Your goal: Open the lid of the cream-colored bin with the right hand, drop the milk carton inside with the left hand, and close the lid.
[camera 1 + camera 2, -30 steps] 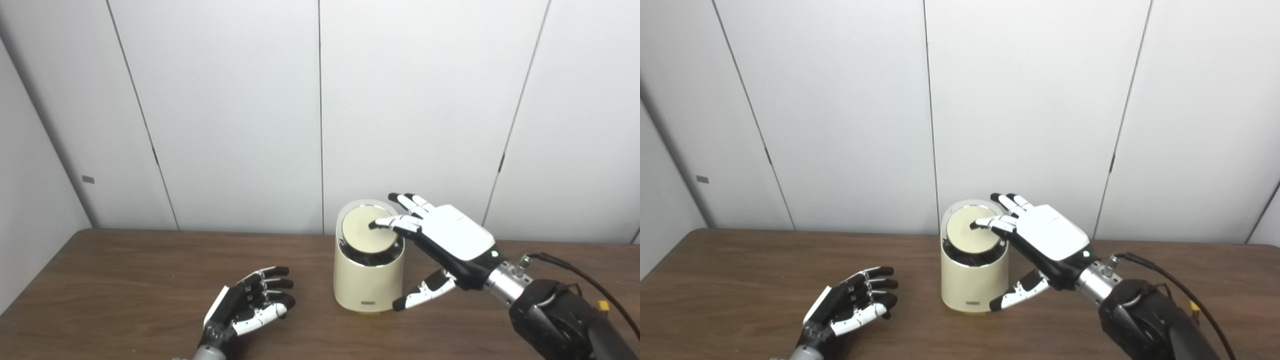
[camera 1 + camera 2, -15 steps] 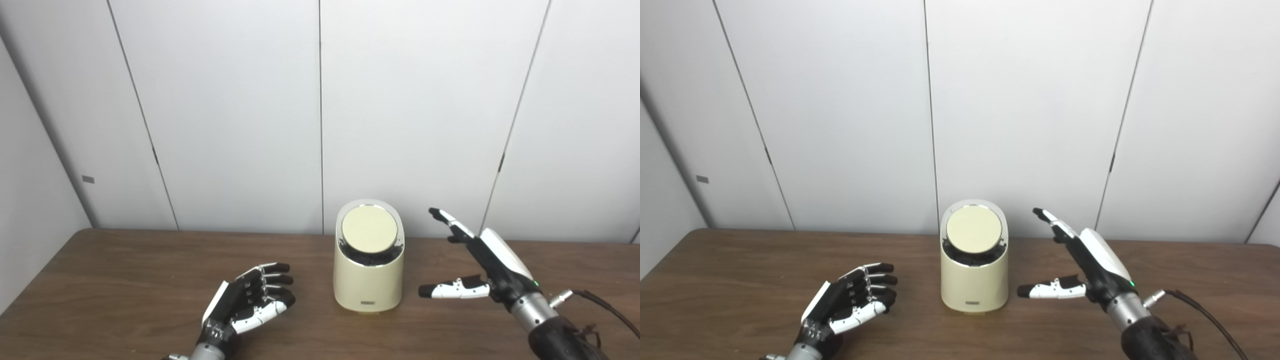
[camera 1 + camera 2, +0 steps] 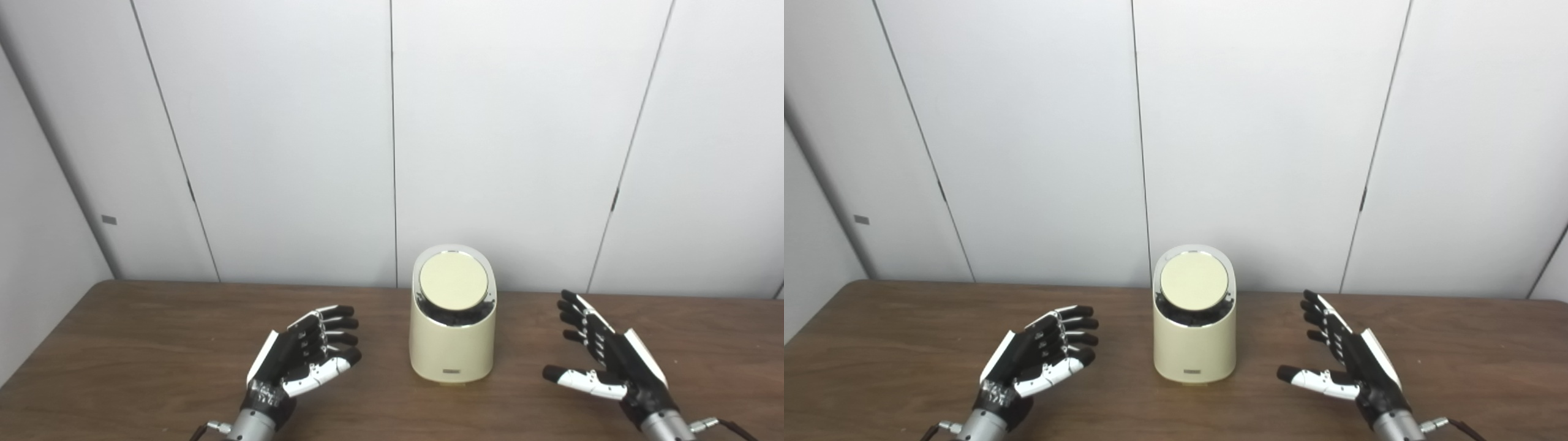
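Bin [image 3: 452, 343] is what we see in the middle of the brown table [image 3: 141, 343]: a cream-colored bin, standing up straight near the white wall [image 3: 275, 135]. Its round lid [image 3: 454, 280] is down and shut. We see no milk carton anywhere. Our left hand [image 3: 303, 358] hovers to the left of the bin, palm facing inward, fingers partly curled, holding nothing. Our right hand [image 3: 603, 361] sits to the right of the bin, fingers spread, also holding nothing. Neither hand touches the bin.
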Motion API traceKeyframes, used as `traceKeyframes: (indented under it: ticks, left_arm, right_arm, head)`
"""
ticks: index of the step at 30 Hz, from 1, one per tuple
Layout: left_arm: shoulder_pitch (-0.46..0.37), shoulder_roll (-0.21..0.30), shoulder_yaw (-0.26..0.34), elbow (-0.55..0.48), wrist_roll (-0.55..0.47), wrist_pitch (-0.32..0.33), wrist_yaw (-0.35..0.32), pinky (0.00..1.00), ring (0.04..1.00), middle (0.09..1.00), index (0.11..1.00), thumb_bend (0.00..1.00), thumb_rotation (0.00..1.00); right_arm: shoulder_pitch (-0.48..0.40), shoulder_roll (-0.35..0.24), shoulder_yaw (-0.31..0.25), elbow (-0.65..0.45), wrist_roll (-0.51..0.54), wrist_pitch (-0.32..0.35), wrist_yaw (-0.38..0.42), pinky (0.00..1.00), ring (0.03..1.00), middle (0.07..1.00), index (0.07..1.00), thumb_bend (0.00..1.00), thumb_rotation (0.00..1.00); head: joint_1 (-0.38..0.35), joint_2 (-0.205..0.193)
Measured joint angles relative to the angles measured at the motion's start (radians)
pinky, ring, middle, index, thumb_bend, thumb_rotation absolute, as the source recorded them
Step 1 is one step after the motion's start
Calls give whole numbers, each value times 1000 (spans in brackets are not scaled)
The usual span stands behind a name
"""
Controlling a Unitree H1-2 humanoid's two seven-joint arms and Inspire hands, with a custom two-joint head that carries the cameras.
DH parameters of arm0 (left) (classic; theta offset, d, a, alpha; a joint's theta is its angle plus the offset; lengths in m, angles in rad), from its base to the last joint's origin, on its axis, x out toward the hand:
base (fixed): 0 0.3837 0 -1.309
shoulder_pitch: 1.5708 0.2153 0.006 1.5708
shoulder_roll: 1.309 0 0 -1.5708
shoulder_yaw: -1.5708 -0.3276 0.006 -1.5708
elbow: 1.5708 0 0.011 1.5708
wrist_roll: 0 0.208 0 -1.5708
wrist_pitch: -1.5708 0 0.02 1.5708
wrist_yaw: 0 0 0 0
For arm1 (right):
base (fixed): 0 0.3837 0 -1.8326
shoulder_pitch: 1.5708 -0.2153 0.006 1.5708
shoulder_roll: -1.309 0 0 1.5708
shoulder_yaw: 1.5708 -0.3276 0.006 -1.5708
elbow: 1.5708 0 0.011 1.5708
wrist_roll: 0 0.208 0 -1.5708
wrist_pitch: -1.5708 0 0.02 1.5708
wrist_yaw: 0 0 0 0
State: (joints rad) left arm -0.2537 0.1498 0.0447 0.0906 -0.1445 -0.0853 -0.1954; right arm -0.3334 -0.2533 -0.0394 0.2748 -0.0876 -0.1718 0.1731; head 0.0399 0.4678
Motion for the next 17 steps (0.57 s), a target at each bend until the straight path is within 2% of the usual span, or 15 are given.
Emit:
traceKeyframes:
  ticks: [5,11,17]
  left_arm:
    - [-27,8,-9,29,27,-92,-9,604,717,809,887,723,162]
    - [-30,6,-13,39,29,-112,-11,663,761,835,917,747,165]
    - [-30,6,-8,52,28,-129,-9,655,758,834,909,757,183]
  right_arm:
    - [3,-7,8,23,2,-56,2,841,898,901,940,909,374]
    - [6,-9,8,36,15,-109,2,845,895,903,929,916,355]
    - [18,-2,4,38,48,-123,-1,837,883,894,917,933,363]
  head:
    - [-6,3]
    - [-5,6]
    - [-9,9]
